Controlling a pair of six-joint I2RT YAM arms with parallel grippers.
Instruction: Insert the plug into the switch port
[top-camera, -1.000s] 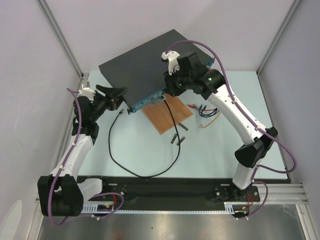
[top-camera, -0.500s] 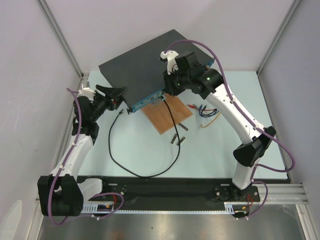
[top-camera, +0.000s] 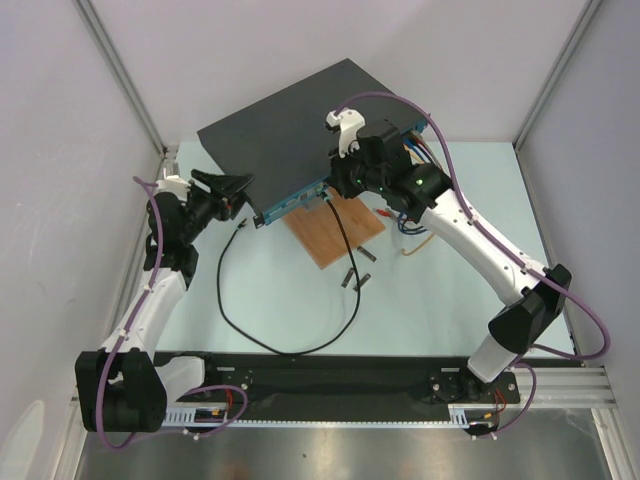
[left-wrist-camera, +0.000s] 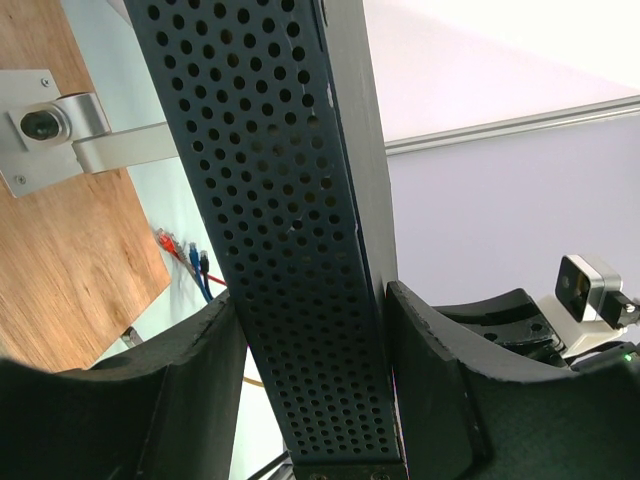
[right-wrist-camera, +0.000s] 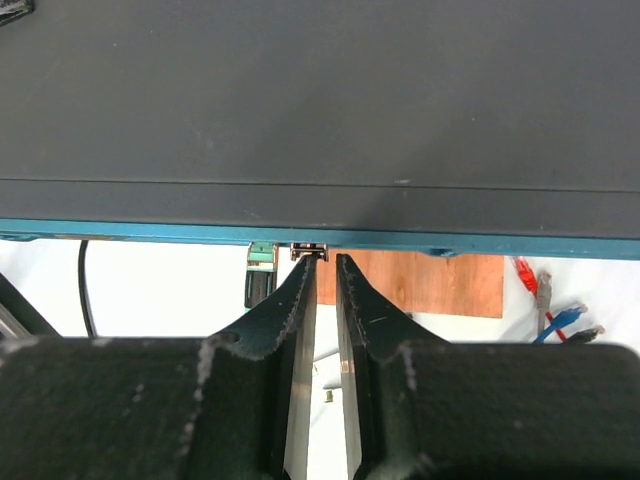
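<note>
Pale teal table (top-camera: 430, 300), white walls, aluminium frame posts. We see the switch (top-camera: 290, 130) held up well above the table at the far centre. It is turned so that its teal front face (right-wrist-camera: 150, 232) looks toward the near right.

Left gripper (top-camera: 240, 190) is on the switch's left corner. In the wrist view the perforated side panel (left-wrist-camera: 290, 250) fills the gap, with both fingers (left-wrist-camera: 200, 380) tight against it, so the jaws are clamped on the switch body.

Right gripper (top-camera: 335, 185) is over the front edge, tips right at the teal face. Its jaws are a thin slit apart, with light table showing through the gap and nothing visible between them (right-wrist-camera: 326, 262). The plug (right-wrist-camera: 309, 250) sits at a port on the front face, just past the left-hand fingertip in the wrist view. We cannot tell whether that tip touches it or whether the plug is fully seated. A small green part (right-wrist-camera: 262, 255) sits next to it on the face.

The black cable (top-camera: 240, 320) runs from the plug across the wooden board (top-camera: 335, 230), then loops round to the left, and its free end lies near the left gripper. The board lies just in front of the switch, partly under its front edge. Loose red and blue cables (top-camera: 405, 220) lie to the board's right, and three small metal pieces (top-camera: 355, 275) on the near side of it.
</note>
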